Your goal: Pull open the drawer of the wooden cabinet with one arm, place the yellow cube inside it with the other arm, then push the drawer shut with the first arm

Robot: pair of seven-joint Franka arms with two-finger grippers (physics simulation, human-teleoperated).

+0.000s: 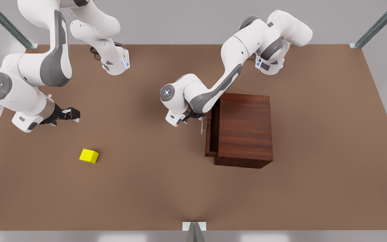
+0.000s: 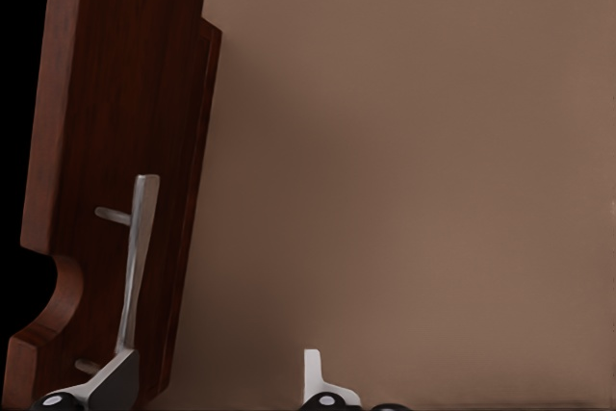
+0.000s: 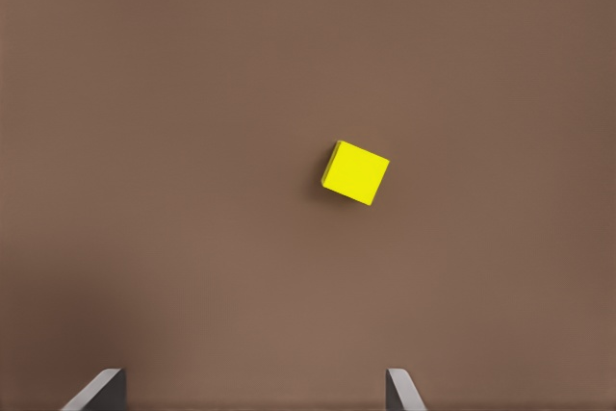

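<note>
From my seat the yellow cube (image 1: 89, 156) sits on the brown table (image 1: 146, 195) nearest the camera, well apart from the right gripper (image 1: 74, 114), which hangs farther back with its fingers spread and empty. Further back on the front view's right, the left gripper (image 1: 198, 117) has its fingers spread at the silver handle (image 2: 135, 267) of the drawer (image 1: 209, 134), poking slightly out of the wooden cabinet (image 1: 245, 129).
</note>
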